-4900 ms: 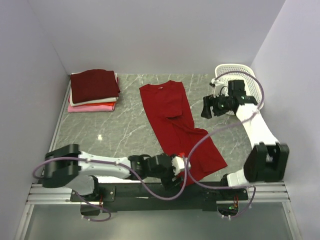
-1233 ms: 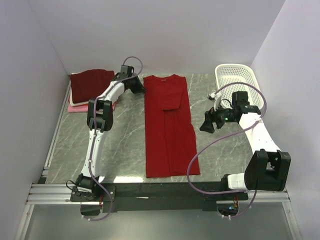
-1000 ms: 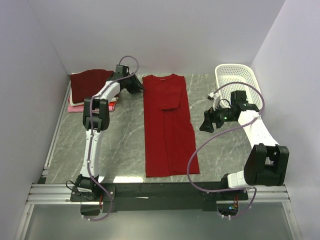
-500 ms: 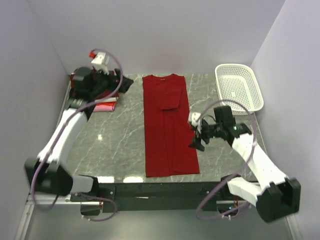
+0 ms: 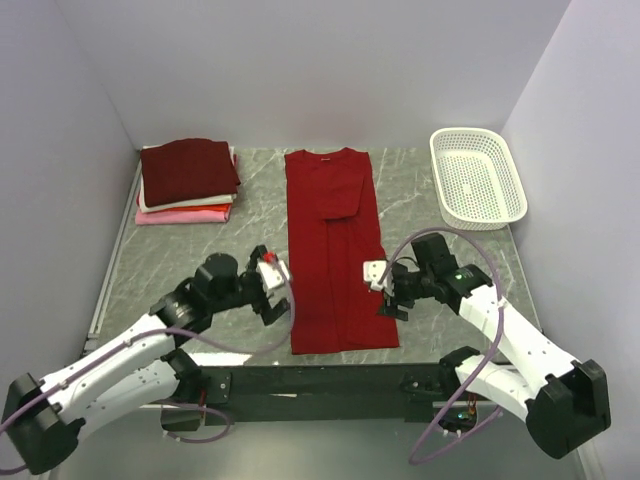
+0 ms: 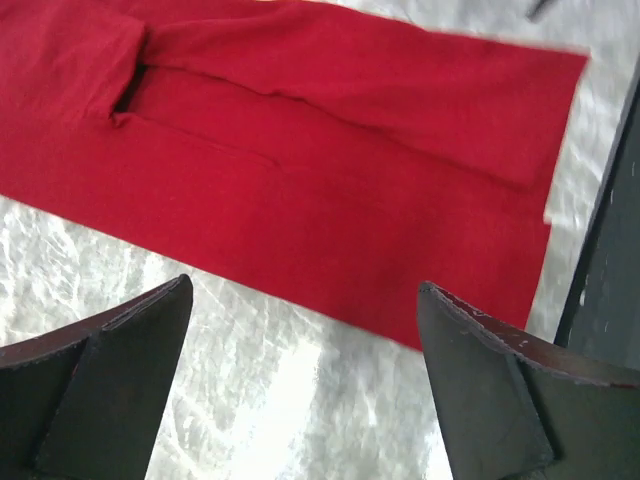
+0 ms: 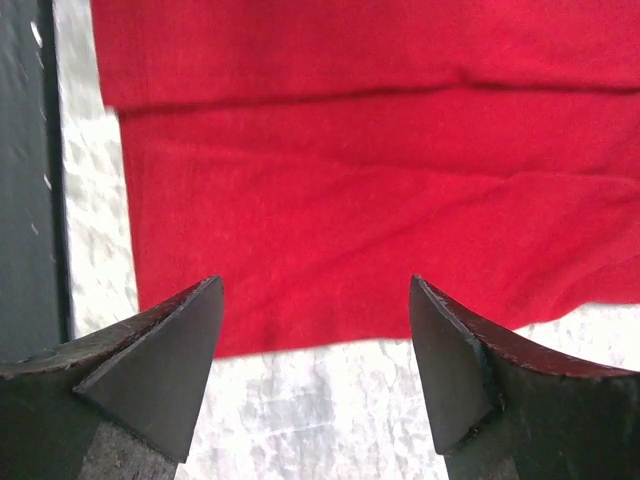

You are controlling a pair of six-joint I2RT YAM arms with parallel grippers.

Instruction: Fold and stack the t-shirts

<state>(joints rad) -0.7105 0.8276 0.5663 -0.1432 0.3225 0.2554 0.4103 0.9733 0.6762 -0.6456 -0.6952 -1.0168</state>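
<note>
**Marble table: red shirt in a strip, both grippers gaping beside it**

A grey marble table (image 5: pixel 200 270) fills the floor between pale walls (image 5: pixel 300 70). Down its middle, from 12 to 6 o'clock, lies the red shirt (image 5: pixel 335 250). It is flat and folded lengthwise into a narrow strip, with the collar at 12, the hem close to the near edge, and one sleeve folded across it. At 10 o'clock sits the stack (image 5: pixel 187 180) of folded shirts, maroon on top with white and pink beneath, well apart from the red one. A white basket (image 5: pixel 476 178) stands at 2 o'clock.

The left gripper (image 5: pixel 278 290) is just beside the strip's lower end, on its 9 o'clock side. Its jaws are spread wide with nothing in them, and its wrist view shows marble and the shirt's edge in the gap. The right gripper (image 5: pixel 386 293) flanks the same end at 3 o'clock, slightly less wide apart and empty, aimed at the shirt's edge.
</note>
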